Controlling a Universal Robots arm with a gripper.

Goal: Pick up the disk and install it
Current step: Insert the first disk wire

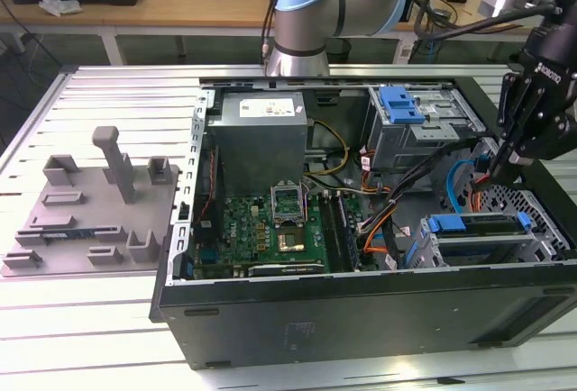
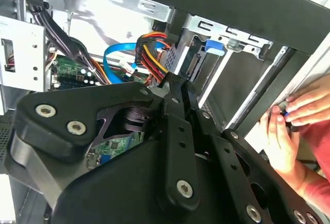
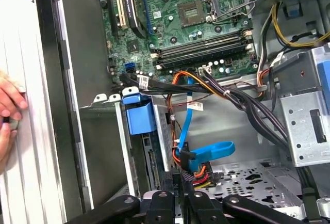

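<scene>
In the exterior view, a black steel computer case (image 1: 361, 319) lay open on a slotted aluminium table (image 1: 117, 94). It held a grey metal power-supply box (image 1: 261, 134), a green motherboard (image 1: 270, 229) and two silver drive cages. The flat silver disk (image 1: 478, 231), with its blue plastic carrier frame, sat inside the nearer cage (image 1: 442, 251) at the exterior view's right. The black gripper (image 1: 494, 173) reached down into the case beside that cage.

In the second wrist view, the gripper (image 2: 175, 83) had its fingers drawn almost together. The tips were at a bundle of orange, yellow and red wires (image 2: 149, 53); whether they pinched anything could not be told. A person's hand (image 2: 289, 126) rested outside the case wall.

In the first wrist view, the disk (image 3: 138, 114) showed edge-on, seated in its cage. A blue flat cable (image 3: 206, 152) looped beside it, near the gripper (image 3: 181, 177).
</scene>
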